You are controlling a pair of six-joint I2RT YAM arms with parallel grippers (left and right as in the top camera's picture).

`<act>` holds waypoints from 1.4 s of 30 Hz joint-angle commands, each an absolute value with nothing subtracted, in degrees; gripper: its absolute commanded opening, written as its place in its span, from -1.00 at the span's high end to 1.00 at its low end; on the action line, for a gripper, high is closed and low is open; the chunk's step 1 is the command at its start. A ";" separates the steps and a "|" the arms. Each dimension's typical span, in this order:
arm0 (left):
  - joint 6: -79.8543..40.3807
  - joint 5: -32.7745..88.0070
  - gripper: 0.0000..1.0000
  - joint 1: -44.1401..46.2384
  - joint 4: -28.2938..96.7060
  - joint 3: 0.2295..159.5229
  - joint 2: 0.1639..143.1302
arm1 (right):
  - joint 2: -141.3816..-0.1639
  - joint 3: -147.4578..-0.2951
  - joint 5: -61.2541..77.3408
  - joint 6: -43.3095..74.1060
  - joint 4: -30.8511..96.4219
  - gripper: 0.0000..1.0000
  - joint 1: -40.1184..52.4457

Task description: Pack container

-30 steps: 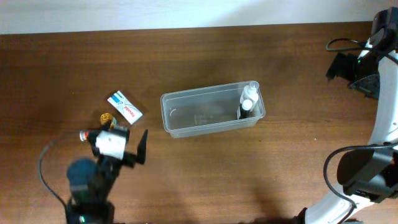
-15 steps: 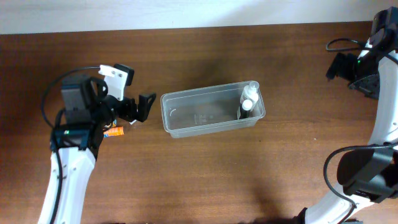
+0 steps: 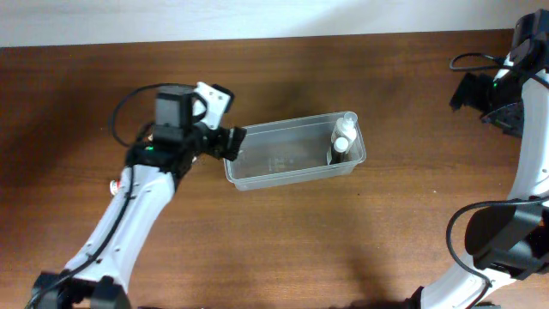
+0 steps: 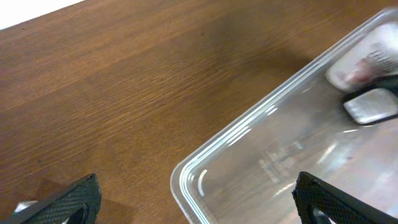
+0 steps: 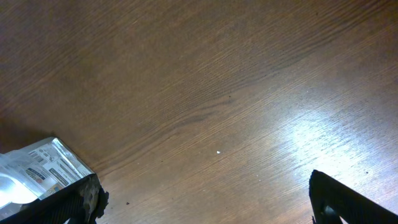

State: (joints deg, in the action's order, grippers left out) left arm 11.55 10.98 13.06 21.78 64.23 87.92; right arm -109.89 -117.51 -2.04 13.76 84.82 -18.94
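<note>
The container (image 3: 274,159) looks light, thin-walled and slippery, so it may flex; better grip 1 long rim. Left fingers (image 4: 68,202) and right fingers (image 5: 348,199) both stand wide, empty.

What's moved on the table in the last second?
The left tool swung forward and right from the small items to the container's left end, open, with nothing visibly held. The container, the bottles inside it and the right arm stayed put.
</note>
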 commanded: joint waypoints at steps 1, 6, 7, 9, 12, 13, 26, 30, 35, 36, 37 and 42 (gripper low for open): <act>11.25 -0.56 -0.99 15.31 21.71 65.56 90.48 | -110.04 -117.54 -1.98 14.46 84.64 -0.97 -18.81; 11.27 -5.23 -0.99 16.78 21.21 65.56 93.97 | -110.04 -117.54 -1.96 14.46 84.64 -0.97 -18.81; 11.27 -5.28 -0.99 16.78 20.82 65.56 94.74 | -110.04 -117.54 -1.96 14.46 84.64 -0.97 -18.81; 11.27 -5.43 -0.99 16.78 20.12 65.56 95.96 | -110.04 -117.54 -1.96 14.46 84.64 -0.97 -18.81; 11.27 -5.45 -0.99 16.78 18.90 65.56 97.49 | -110.04 -117.54 -1.96 14.46 84.64 -0.97 -18.81; 11.29 -5.48 -0.99 16.78 18.44 65.56 97.78 | -110.04 -117.54 -1.96 14.46 84.64 -0.97 -18.81; 11.29 -10.63 -0.99 16.73 11.55 65.54 100.73 | -110.04 -117.54 -1.96 14.46 84.64 -0.96 -18.81; 11.55 -12.08 -0.99 16.71 9.34 65.54 100.90 | -110.04 -117.54 -1.96 14.46 84.64 -0.97 -18.81; 11.68 -12.03 -0.99 16.73 8.16 65.54 101.03 | -110.04 -117.54 -1.96 14.46 84.64 -0.97 -18.81; 11.68 -12.03 -0.99 16.73 8.36 65.54 101.03 | -110.04 -117.54 -1.96 14.46 84.64 -0.97 -18.81; 11.70 -12.03 -0.99 16.73 8.56 65.56 101.03 | -110.04 -117.54 -1.96 14.46 84.64 -0.97 -18.81; 11.66 -11.99 -0.99 16.86 11.40 66.52 100.09 | -110.04 -117.54 -1.96 14.46 84.64 -0.97 -18.81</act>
